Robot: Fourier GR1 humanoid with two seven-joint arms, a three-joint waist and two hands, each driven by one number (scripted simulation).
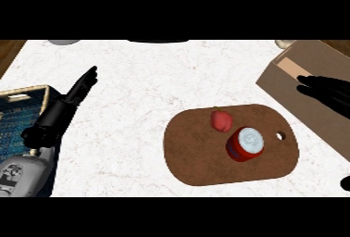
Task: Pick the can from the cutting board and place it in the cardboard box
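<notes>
We judge the short red metal can with a white lid [245, 144], upright on the brown oval wooden cutting board [205, 157], rigid, light and smooth; we should wrap its sides. Our right hand [329, 91] hovers empty, fingers relaxed, over the cardboard box [287, 78] beside the board; our left hand [80, 87] rests straight-fingered, holding nothing.

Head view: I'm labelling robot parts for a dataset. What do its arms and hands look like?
The left hand is matte black, long and slim, on a black wrist section that joins a glossy grey forearm with dark markings. The right hand is the same black, with rounded finger shapes; its forearm is out of view. No cables show.
</notes>
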